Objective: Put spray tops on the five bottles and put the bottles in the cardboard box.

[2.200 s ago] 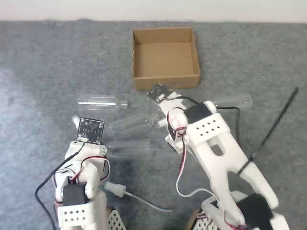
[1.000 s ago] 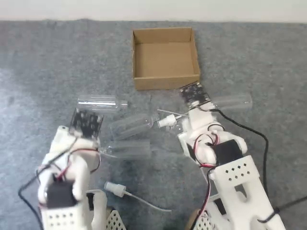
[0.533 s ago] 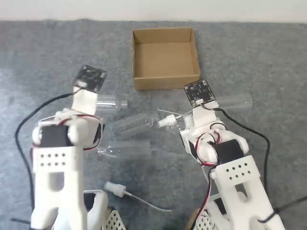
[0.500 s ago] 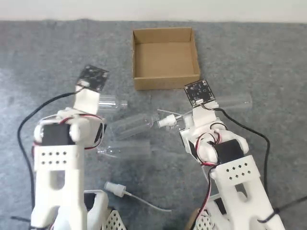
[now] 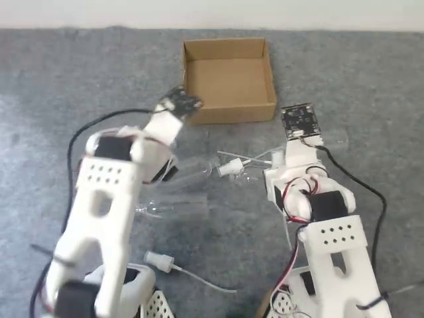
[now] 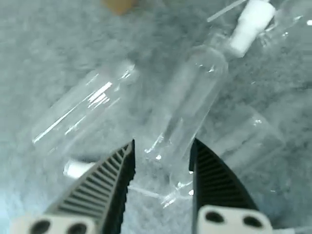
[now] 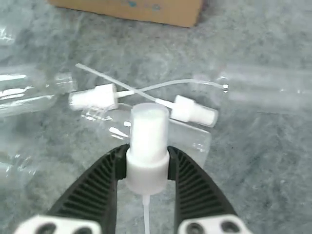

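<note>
Print: a small bluish mark on the cardboard box (image 7: 126, 7) wall, too blurred to read.
Surface: grey carpet-like cloth (image 5: 59, 86) on the table, with a pale wall (image 5: 212, 13) strip behind.
Box place: far middle of the cloth, open side up, with the bottles lying in front of it.
Left gripper (image 6: 162, 146): jaws spread, hovering over a clear bottle (image 6: 187, 102) that lies on its side, with a second bottle (image 6: 80, 114) just beside it.
Right gripper (image 7: 146, 153): pinching the held spray top (image 7: 147, 136) upright, tube hanging below.
Right wrist extra: two loose spray tops (image 7: 95, 99) with crossed tubes, and a far bottle (image 7: 273, 87) beyond them.
High view extra: a lone spray top (image 5: 159, 260) near the arm bases.
</note>
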Action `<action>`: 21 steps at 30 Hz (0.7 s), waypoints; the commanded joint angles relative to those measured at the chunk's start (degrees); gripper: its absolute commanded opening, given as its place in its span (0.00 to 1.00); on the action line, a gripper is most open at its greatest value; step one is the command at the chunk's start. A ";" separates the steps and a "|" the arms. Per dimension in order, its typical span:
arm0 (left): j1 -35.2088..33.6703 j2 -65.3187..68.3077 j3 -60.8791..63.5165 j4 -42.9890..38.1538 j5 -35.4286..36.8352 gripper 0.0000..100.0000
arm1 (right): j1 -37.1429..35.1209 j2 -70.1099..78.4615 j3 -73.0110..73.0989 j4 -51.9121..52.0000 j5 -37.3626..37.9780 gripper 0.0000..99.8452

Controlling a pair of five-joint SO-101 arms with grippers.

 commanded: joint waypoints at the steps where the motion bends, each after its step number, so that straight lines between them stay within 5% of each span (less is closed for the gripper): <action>1: 3.08 6.33 -9.80 5.36 -5.36 0.18 | 2.42 -2.33 -0.62 -1.27 -0.70 0.01; 11: 7.47 22.33 -22.81 10.55 -9.23 0.29 | 2.42 -2.15 0.53 -3.30 -0.62 0.01; 21: 6.77 31.38 -24.04 8.26 -16.35 0.29 | 2.42 -1.89 0.97 -4.09 -0.62 0.01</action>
